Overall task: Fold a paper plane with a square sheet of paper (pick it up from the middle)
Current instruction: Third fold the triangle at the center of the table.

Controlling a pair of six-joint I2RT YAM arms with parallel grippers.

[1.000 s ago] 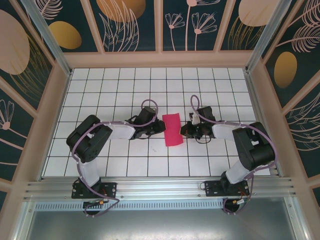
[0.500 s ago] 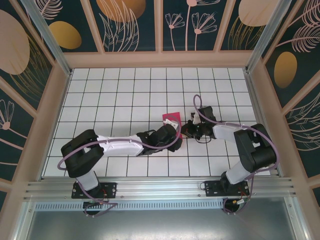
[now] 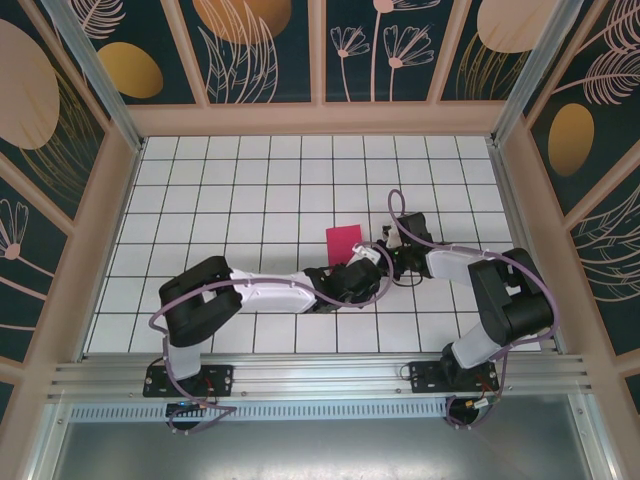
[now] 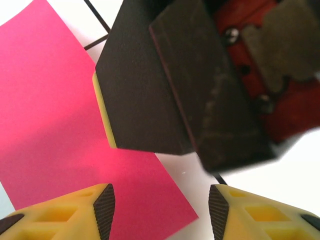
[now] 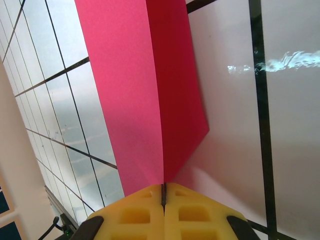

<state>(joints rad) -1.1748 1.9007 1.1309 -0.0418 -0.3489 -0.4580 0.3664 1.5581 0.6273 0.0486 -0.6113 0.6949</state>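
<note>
the thin magenta-pink paper sheet (image 3: pixel 343 243), folded, sits mid white grid table (image 3: pixel 200 200). the right tool (image 5: pixel 163 192) is clamped on its 3 o'clock edge. the left tool (image 4: pixel 161 207), fingers apart, hovers by its 5 o'clock corner. crowded so close, the tools may collide, and a nudge could skew the fold.

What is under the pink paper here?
The white grid table lies under the paper; the shut right hand pinches one end. Whatever sits beneath the folded flap is covered.
</note>
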